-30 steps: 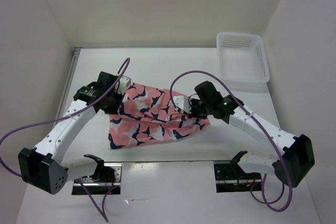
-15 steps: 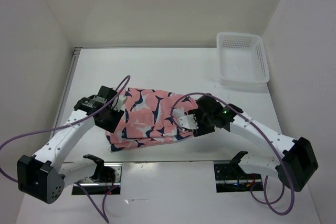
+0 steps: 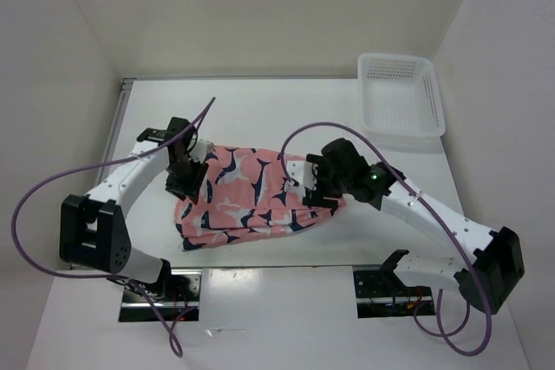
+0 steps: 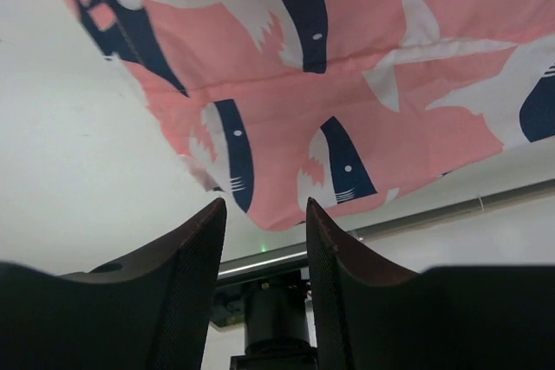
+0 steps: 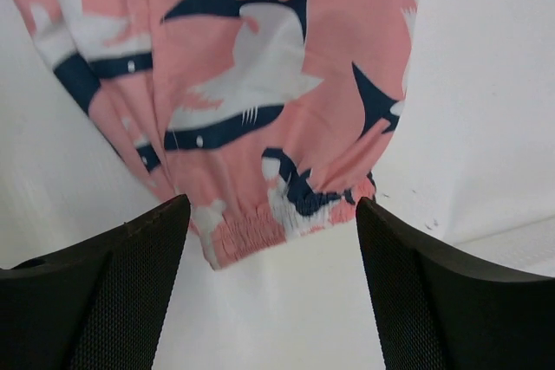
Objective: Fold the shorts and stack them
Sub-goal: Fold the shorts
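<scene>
White walls box in a pale table (image 3: 260,114); on it the shorts (image 3: 247,201) lie as a doubled-over bundle, stretched between the two pincers; a white mesh basket (image 3: 401,97) sits well apart, beyond the right pincer (image 3: 310,184) toward the far corner, with no part of the shorts in it; the right pincer hangs over the bundle's end with its jaws spread wide and nothing between them, a gathered elastic edge showing just below its tips in the wrist view; the left pincer (image 3: 186,179) hovers over the opposite end, jaws parted more narrowly and likewise gripping nothing, a corner of cloth just ahead of its tips. One fold looks done, judging by the layers; the edges sit unevenly, so tidying, perhaps another fold, and the stacking seem left.
</scene>
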